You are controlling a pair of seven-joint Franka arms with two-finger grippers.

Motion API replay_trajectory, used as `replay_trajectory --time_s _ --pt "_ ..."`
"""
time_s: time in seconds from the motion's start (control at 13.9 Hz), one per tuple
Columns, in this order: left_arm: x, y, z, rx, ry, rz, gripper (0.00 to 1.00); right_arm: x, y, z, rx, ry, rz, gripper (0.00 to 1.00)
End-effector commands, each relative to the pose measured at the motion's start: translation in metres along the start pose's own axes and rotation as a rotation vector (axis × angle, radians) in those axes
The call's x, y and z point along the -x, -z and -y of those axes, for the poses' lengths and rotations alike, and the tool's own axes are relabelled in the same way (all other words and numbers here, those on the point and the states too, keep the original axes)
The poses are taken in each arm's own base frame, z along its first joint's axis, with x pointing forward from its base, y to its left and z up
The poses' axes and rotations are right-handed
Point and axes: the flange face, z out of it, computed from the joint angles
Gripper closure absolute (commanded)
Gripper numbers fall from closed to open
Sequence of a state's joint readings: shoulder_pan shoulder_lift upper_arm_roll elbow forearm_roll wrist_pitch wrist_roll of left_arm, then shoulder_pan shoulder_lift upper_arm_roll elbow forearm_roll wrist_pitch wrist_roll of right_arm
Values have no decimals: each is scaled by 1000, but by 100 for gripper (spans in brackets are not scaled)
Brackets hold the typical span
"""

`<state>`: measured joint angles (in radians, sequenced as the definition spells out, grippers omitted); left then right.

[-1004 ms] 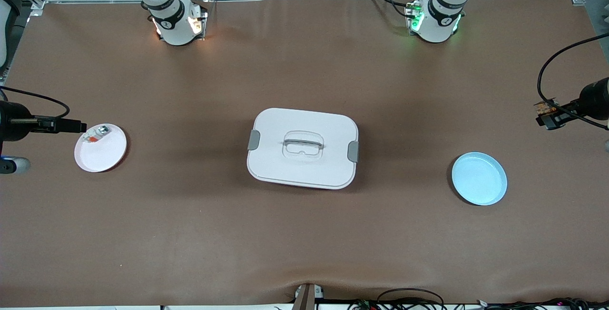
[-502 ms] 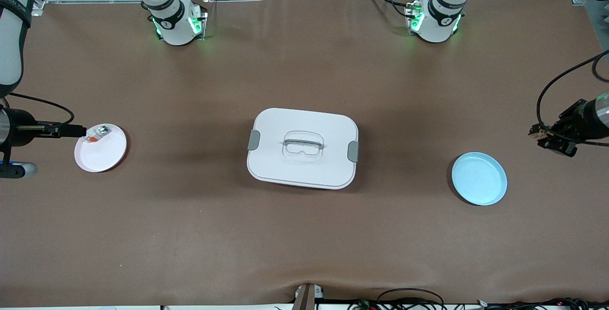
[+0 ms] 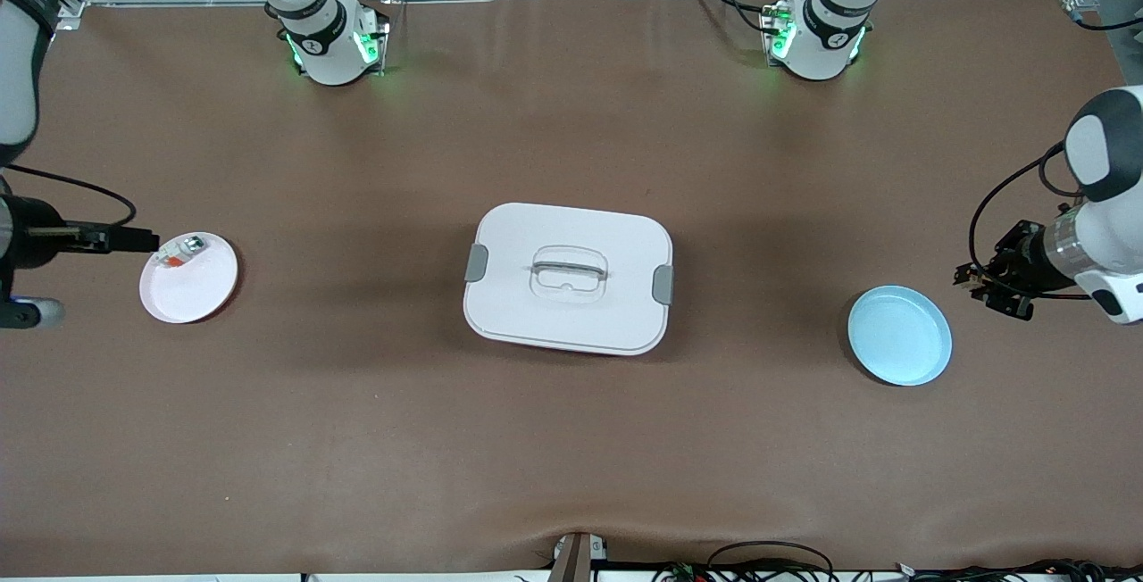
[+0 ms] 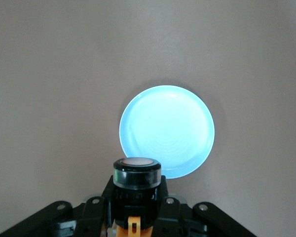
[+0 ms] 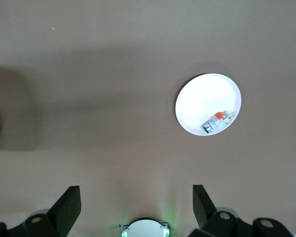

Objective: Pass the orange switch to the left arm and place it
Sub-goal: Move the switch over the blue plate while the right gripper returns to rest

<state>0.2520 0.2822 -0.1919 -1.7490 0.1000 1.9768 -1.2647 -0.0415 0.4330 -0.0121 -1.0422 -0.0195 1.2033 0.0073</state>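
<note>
- Left gripper [image 3: 989,286] hangs over the tabletop [image 3: 571,439] at the left arm's end, its fingers [image 4: 101,210] pinching the switch [image 4: 136,173], which points toward the blue plate [image 3: 900,336].
- In the front view that gripper sits at about 2 o'clock from the blue plate, forearm roughly level.
- Right gripper [image 5: 137,205] is up over the right arm's end, fingers [image 5: 67,205] spread wide and holding nothing.
- Box [image 3: 568,277] sits mid-tabletop between the pink plate [image 3: 189,278] and the blue plate.
</note>
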Motion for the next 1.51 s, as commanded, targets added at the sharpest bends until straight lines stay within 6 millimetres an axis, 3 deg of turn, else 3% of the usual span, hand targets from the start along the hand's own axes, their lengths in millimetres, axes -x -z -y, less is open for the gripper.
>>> replay_trajectory --time_s 0.0,0.14,0.43,0.72,0.86,1.15,1.43 --pt "-4 -31 -11 8 95 -22 100 27 25 -8 -1 -17 -31 0" --pt "-4 -63 -18 -24 143 -62 100 29 28 -10 1 -22 -32 0" --pt "2 -105 -29 -27 174 -48 100 41 42 -8 7 -16 -60 0" --pt "3 -125 -34 4 176 -42 100 49 48 -8 -6 -16 -77 0" --pt "7 -141 -35 42 169 -38 100 56 42 -10 -7 -23 -89 0" --pt "12 -162 -33 69 159 -30 100 92 21 -8 -18 -23 -187 0" --pt "18 -178 -26 81 141 -40 100 102 24 -7 -54 -27 -194 0"
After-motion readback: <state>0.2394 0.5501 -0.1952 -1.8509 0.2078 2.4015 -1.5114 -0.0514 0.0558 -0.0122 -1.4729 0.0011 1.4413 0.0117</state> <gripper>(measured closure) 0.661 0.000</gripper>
